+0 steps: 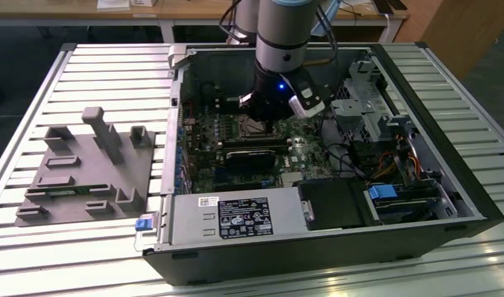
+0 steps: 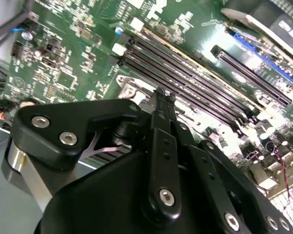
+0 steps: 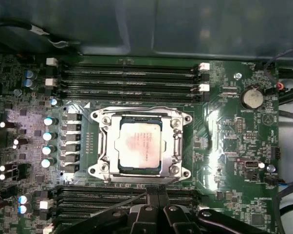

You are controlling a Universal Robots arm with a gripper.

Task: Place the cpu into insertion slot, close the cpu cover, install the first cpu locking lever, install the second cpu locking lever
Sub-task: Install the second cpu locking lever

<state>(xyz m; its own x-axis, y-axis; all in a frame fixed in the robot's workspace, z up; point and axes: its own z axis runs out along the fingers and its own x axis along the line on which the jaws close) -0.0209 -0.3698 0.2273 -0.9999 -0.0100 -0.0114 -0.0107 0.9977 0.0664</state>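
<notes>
The first wrist view looks straight down at the green board [image 3: 224, 146]. The cpu [image 3: 139, 145] sits flat in the slot [image 3: 106, 146], with its pale face up. The cover [image 3: 139, 116] lies down over it like a frame, and the chip shows through its window. So, as far as I can judge, the first two jobs are done. A thin wire lever [image 3: 137, 107] runs along one edge of the cover. I cannot tell if it is hooked in place, or if the other lever is.

The claw [image 3: 157, 195] hangs just beside the slot, over the long black memory slots [image 3: 132, 80]. Its fingers [image 2: 161, 105] look pressed together in both wrist views, with nothing between them. The claw is not touching the cover.

In the exterior view the arm [image 1: 282, 37] reaches down into the open computer case [image 1: 449, 185]. The case lies on a slatted tabletop [image 1: 103, 68], with a grey holder tray [image 1: 83, 170] beside it.
</notes>
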